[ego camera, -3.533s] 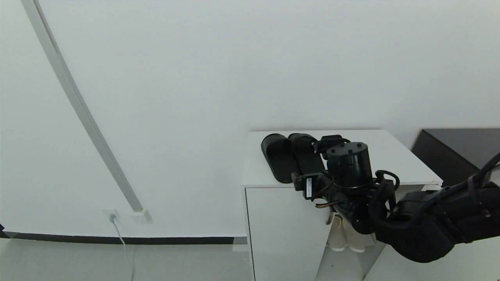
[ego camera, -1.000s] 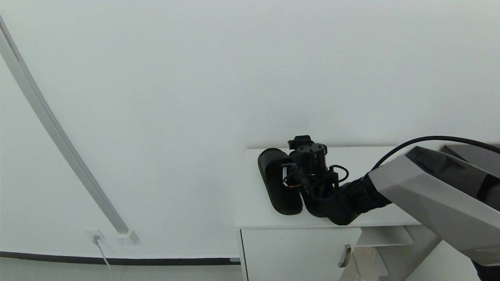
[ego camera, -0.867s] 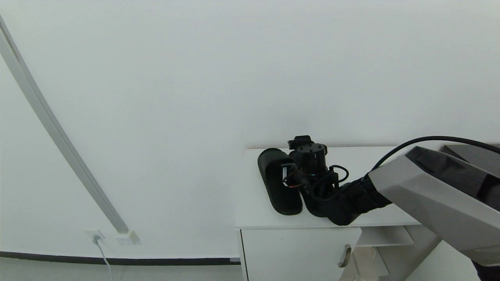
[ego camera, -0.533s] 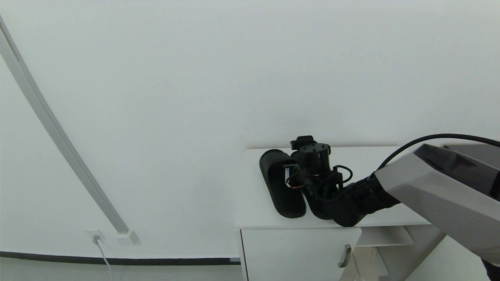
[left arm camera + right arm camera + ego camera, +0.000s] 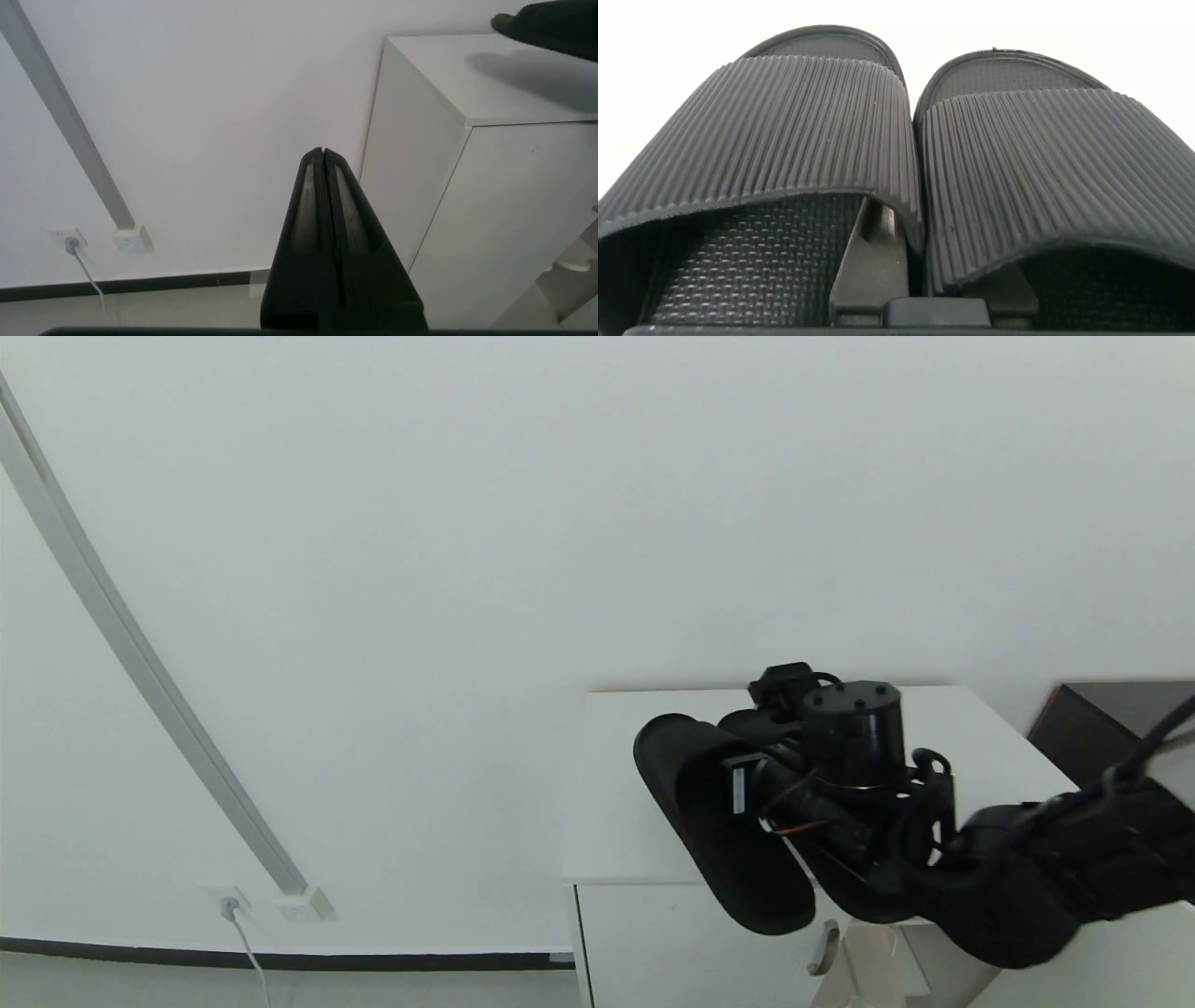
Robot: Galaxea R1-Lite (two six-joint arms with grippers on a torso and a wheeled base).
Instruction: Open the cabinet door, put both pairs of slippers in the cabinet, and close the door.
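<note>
A pair of black slippers (image 5: 728, 831) hangs tilted above the front edge of the white cabinet (image 5: 616, 784). My right gripper (image 5: 920, 245) is shut on them, one finger (image 5: 873, 252) inside each slipper and their inner walls pinched together. Both ribbed straps (image 5: 785, 121) are close in the right wrist view. Beyond the left door's handle (image 5: 822, 947) the cabinet's right side stands open, and a pale slipper shape (image 5: 868, 957) is inside. My left gripper (image 5: 322, 163) is shut and empty, low beside the cabinet (image 5: 486, 196), pointing at the wall.
A grey conduit (image 5: 140, 663) slants down the wall to a socket with a cable (image 5: 229, 901) left of the cabinet. A dark piece of furniture (image 5: 1111, 709) stands to the cabinet's right. The cabinet top behind the slippers is bare.
In the last half second my right arm lifted the black slippers off the cabinet top and drew them forward over its front edge. The left door has stayed shut.
</note>
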